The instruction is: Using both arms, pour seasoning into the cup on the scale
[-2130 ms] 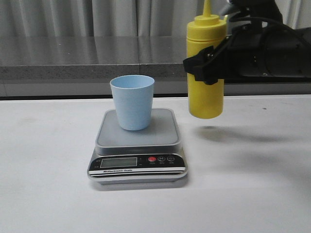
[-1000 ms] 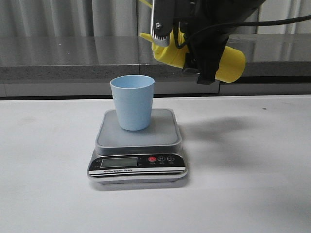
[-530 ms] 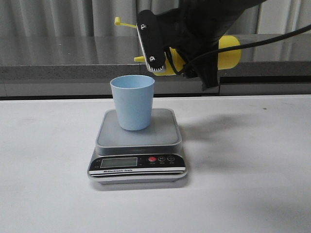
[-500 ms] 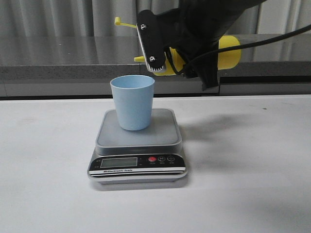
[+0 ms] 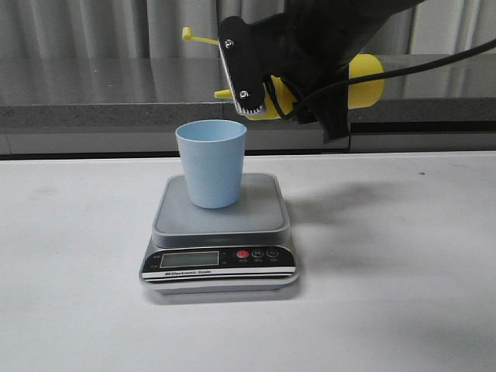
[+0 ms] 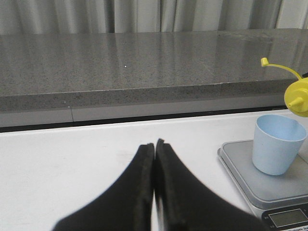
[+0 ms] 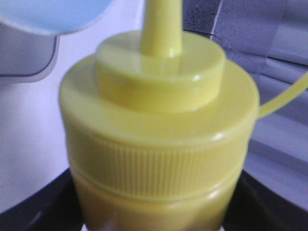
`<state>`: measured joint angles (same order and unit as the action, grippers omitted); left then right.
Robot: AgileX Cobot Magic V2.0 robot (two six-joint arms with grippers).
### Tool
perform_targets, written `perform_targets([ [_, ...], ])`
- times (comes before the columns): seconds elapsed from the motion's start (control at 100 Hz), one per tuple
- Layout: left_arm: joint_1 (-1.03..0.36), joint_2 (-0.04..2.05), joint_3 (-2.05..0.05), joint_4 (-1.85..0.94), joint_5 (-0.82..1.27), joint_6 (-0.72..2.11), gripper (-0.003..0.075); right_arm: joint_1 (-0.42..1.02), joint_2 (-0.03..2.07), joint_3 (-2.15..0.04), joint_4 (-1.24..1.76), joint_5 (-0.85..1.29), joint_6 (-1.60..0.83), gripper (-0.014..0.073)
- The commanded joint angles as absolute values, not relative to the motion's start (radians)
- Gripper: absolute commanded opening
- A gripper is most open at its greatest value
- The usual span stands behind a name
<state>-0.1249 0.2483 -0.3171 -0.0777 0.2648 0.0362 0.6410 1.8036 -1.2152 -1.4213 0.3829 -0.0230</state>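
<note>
The pale blue cup (image 5: 211, 162) stands upright on the silver-grey scale (image 5: 220, 232). My right gripper (image 5: 306, 85) is shut on the yellow seasoning bottle (image 5: 358, 81) and holds it tipped nearly flat, just above and to the right of the cup. Its nozzle (image 5: 222, 94) points left over the cup's rim, with the cap strap (image 5: 198, 36) sticking up. In the right wrist view the bottle's cap (image 7: 161, 120) fills the picture and the cup's rim (image 7: 53, 14) shows beyond it. My left gripper (image 6: 154, 143) is shut and empty, high over the table left of the scale (image 6: 269, 178) and the cup (image 6: 277, 150).
A grey stone ledge (image 5: 108, 97) and pale curtains (image 5: 101, 27) run along the back of the white table (image 5: 403, 294). The right arm's black body and cable (image 5: 434, 58) hang above the table's right half.
The bottle went from upright to the right of the scale to tipped nearly flat, moved left with its nozzle over the cup. In the last half second it has hardly moved.
</note>
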Motion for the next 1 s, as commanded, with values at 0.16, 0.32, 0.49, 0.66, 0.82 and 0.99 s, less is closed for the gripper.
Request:
perform_targets([
  [0.16,-0.123,0.255,-0.347,-0.081,0.194,0.037,-0.0020,0.641,1.756,-1.252,-1.463,0.387,0.044,0.0271],
  [0.32,-0.123,0.255,-0.347,-0.081,0.194,0.037,-0.0020,0.641,1.748,-1.253,-1.462,0.378,0.168,0.0271],
  [0.49,-0.123,0.255,-0.347,-0.081,0.194,0.037,-0.0020,0.633,1.715,-1.262,-1.358,0.345,0.262,0.0271],
  [0.66,-0.123,0.255,-0.347,-0.081,0.194,0.037,-0.0020,0.583,1.670,-1.262,-1.154,0.232,0.262,0.0271],
  [0.82,-0.123,0.255,-0.347,-0.081,0.194,0.037,-0.0020,0.523,1.647,-1.261,-0.946,0.124,0.258,0.0271],
  [0.99,-0.123,0.255,-0.347,-0.081,0.194,0.037,-0.0020,0.449,1.638,-1.245,-0.692,0.000,0.240,0.0271],
])
